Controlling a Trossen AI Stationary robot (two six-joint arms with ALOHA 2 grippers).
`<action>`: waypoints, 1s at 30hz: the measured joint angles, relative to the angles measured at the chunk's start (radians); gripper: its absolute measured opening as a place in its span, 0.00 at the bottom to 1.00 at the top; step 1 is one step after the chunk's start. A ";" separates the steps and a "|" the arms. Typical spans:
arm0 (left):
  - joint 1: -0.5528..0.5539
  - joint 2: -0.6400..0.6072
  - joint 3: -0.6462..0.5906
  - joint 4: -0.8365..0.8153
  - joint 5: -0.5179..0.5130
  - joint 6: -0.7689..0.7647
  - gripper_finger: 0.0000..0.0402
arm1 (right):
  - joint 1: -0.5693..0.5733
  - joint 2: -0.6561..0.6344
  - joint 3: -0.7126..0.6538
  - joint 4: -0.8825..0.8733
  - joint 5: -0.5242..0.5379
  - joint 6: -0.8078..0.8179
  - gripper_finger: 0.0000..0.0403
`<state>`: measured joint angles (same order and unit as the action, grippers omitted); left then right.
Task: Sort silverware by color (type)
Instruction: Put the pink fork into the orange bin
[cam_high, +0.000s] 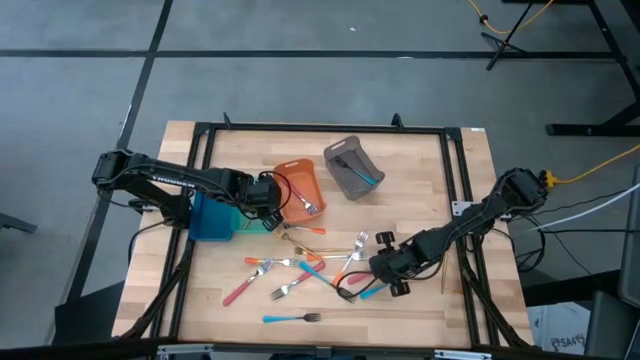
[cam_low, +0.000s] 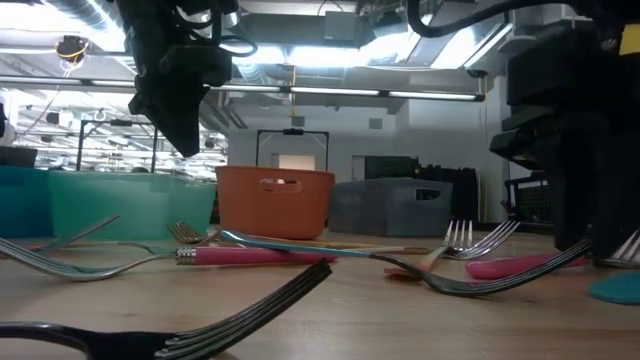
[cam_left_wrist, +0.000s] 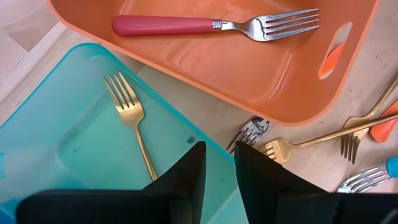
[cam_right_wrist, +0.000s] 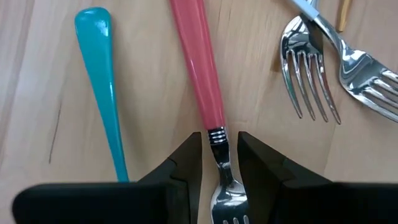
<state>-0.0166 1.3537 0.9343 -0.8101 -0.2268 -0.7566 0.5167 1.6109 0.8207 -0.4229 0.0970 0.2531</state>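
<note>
My right tool (cam_right_wrist: 219, 163) sits low on the desk (cam_high: 420, 190) with its fingers narrowly parted around the neck of a red-handled fork (cam_right_wrist: 202, 74), straddling it; I cannot tell whether they pinch it. My left tool (cam_left_wrist: 217, 171) hovers empty, slightly open, above the teal bin (cam_left_wrist: 68, 118) holding a gold fork (cam_left_wrist: 132, 121).
</note>
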 joint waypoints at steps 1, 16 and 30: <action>0.000 0.000 0.000 0.000 0.000 0.000 0.20 | 0.000 0.006 0.000 0.005 0.001 0.000 0.24; 0.000 0.000 0.000 0.011 0.001 0.000 0.20 | 0.000 0.061 0.003 0.030 -0.009 0.000 0.23; 0.000 0.000 0.000 0.011 0.002 0.000 0.20 | 0.000 0.063 0.002 0.026 -0.020 0.000 0.05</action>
<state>-0.0166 1.3537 0.9340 -0.7987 -0.2253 -0.7563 0.5167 1.6737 0.8230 -0.3971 0.0765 0.2531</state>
